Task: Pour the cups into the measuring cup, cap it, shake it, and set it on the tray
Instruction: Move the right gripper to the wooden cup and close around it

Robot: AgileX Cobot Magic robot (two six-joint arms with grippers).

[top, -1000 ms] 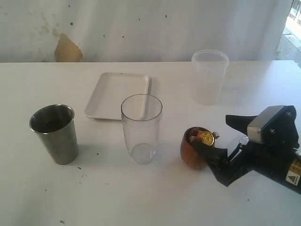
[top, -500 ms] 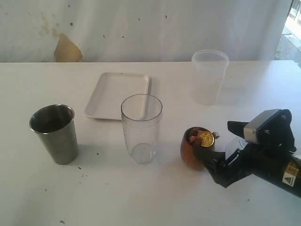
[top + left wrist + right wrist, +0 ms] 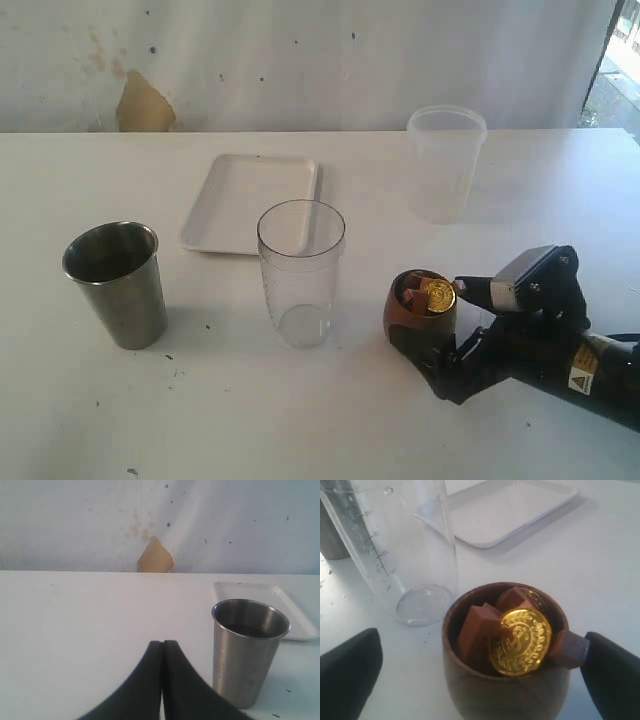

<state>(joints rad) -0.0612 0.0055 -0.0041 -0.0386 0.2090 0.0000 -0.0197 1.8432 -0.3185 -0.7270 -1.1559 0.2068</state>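
Wood was what I had between the fingers: the small brown wooden cup [image 3: 505,680] stood upright on the white table [image 3: 300,420], inside the spread of my right claw [image 3: 440,318]. The claw was wide, one finger on each side of the cup, and I saw no contact. On the wrist feed one finger stood well clear of the wall. The other sat near a brown block that poked over the rim. The cup was heaped with brown blocks [image 3: 475,625] and a gold coin [image 3: 520,641] lying on top.

I judged this to be the first pour, at the point of taking hold. Nothing had gone into the measuring cup [image 3: 301,272], which stood empty and upright just past the wooden cup from the claw. The tray [image 3: 250,200] lay bare beyond that. A frosted container [image 3: 446,165] stood well apart from the claw.

My left claw [image 3: 162,680] was pinched together on nothing, with the steel tumbler [image 3: 248,650] standing near it, ahead and to one side.

The next move, as I read it, called for a squeeze on the rounded wall, low enough to miss the poking block. After that would come a lift, a short carry to the clear rim, and a slow tilt. The load sat proud of the rim, so I expected the coin to slide first.
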